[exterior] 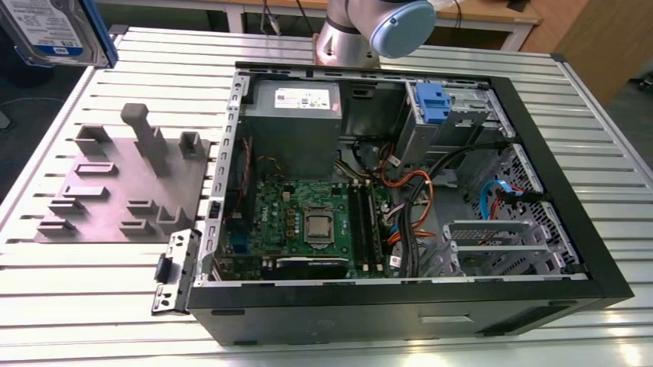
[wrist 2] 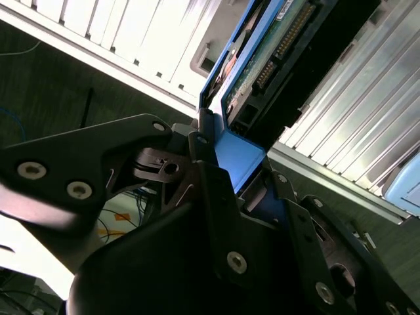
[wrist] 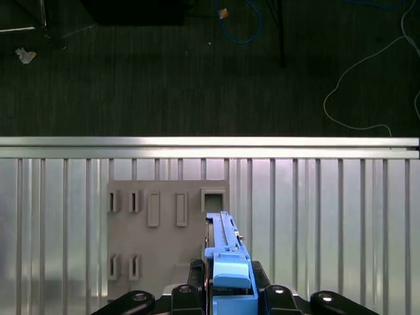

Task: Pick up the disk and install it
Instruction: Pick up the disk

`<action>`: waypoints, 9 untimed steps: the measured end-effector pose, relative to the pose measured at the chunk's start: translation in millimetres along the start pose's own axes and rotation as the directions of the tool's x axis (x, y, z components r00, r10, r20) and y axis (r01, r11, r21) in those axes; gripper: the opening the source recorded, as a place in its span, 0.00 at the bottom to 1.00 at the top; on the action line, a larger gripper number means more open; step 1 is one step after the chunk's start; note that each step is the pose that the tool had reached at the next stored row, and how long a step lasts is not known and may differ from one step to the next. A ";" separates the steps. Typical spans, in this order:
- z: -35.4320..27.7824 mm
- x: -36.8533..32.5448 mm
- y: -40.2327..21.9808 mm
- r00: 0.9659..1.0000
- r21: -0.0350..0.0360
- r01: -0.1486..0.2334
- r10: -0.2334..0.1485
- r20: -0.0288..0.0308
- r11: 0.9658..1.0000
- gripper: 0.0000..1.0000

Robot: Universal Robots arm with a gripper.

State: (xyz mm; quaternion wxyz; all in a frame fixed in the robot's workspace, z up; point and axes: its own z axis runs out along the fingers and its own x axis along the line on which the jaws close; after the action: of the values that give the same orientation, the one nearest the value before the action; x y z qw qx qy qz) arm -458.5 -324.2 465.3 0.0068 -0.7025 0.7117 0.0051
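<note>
Clamps disk (exterior: 46,30) edge-on in gripper (wrist: 226,279), wrist facing straight down, high above fixture (wrist: 157,236) on table (wrist: 341,223), at ten o'clock from case (exterior: 337,317).

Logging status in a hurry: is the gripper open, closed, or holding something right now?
Gripper: closed, holding the disk by its blue bracket end.
</note>
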 end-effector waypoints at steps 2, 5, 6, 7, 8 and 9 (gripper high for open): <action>-3.3 -0.1 0.0 1.000 0.000 0.000 0.000 0.000 1.000 0.37; -7.9 -0.1 0.0 1.000 0.000 0.000 0.000 0.000 1.000 0.37; -9.4 -0.2 0.0 1.000 0.000 0.000 0.000 0.000 1.000 0.37; -10.8 -0.2 0.0 1.000 0.000 0.000 0.000 0.000 1.000 0.37; -12.1 -0.2 0.0 1.000 0.000 0.000 0.000 0.000 1.000 0.37; -13.1 -0.2 0.0 1.000 0.000 0.000 0.000 0.000 1.000 0.37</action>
State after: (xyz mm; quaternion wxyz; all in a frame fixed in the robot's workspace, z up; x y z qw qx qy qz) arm -458.5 -324.2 478.4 0.0068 -0.7025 0.7116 0.0051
